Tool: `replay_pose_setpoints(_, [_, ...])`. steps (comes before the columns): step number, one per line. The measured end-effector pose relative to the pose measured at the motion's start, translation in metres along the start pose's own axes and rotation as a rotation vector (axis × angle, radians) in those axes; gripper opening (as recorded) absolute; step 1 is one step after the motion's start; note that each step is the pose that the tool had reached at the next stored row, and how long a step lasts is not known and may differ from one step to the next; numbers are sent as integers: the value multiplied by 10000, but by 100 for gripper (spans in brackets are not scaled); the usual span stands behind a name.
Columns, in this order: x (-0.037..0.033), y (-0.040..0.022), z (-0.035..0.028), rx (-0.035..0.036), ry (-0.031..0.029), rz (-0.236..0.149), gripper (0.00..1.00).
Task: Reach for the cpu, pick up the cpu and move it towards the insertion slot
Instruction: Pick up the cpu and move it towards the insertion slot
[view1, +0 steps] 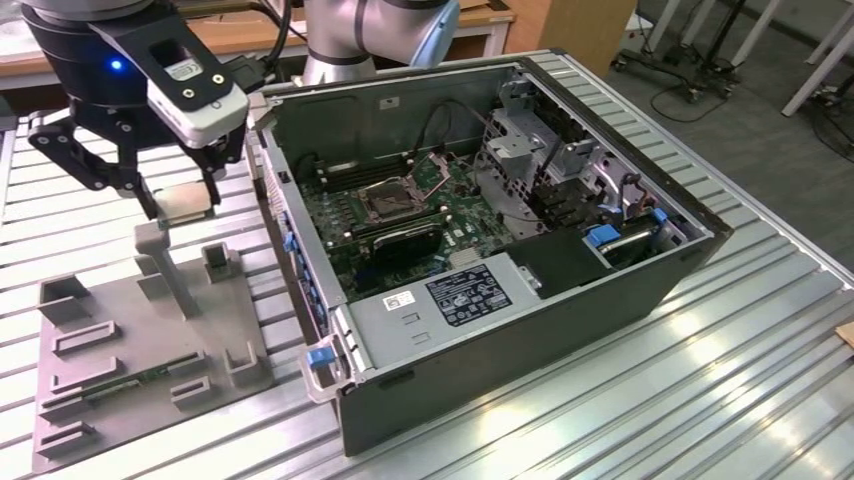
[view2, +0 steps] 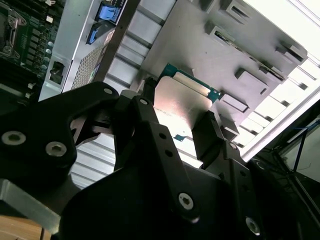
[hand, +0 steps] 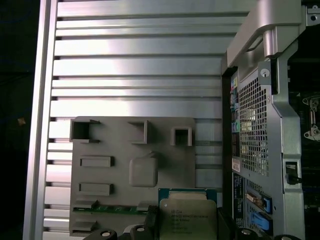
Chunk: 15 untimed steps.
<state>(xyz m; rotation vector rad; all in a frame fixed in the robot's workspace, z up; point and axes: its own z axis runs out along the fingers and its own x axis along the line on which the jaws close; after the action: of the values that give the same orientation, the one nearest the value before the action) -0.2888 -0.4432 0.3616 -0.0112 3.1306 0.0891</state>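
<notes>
The black two-fingered pincer (view1: 179, 198) is clamped on the cpu (view1: 186, 205), a small thin square chip with a shiny silver metal face on a green board. In the exterior view the chip lies flat between the two fingertips, one finger against each opposite edge. It hangs over the far end of the flat grey plastic fixture plate (view1: 120, 325), just above and beside the top of the plate's raised grey pedestal (view1: 160, 262).

In the second wrist view the cpu (view2: 182, 100) sits level between the black fingers (view2: 206, 132), its face catching the light, with the fixture plate (view2: 200, 45) and its pockets behind it. In the first wrist view the cpu (hand: 187, 215) shows over the side of the fixture plate (hand: 117, 177) nearest the case, apart from the pedestal (hand: 144, 170). It appears to be clear of the plate, though the gap is hard to judge from above.

The insertion slot (view1: 391, 200), a square socket with a dark centre and a silvery metal frame, lies on the green motherboard (view1: 461, 215) inside the open black computer case (view1: 601, 300). It is toward the exterior view's right of the pincer and well apart from the chip. Case and plate both rest on the ribbed aluminium table (view1: 727, 400), the plate just beside the case.
</notes>
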Motion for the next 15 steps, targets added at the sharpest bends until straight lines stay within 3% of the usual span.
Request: replay_pose_setpoints(15, [-114,-1,2,-1,-1,0,54])
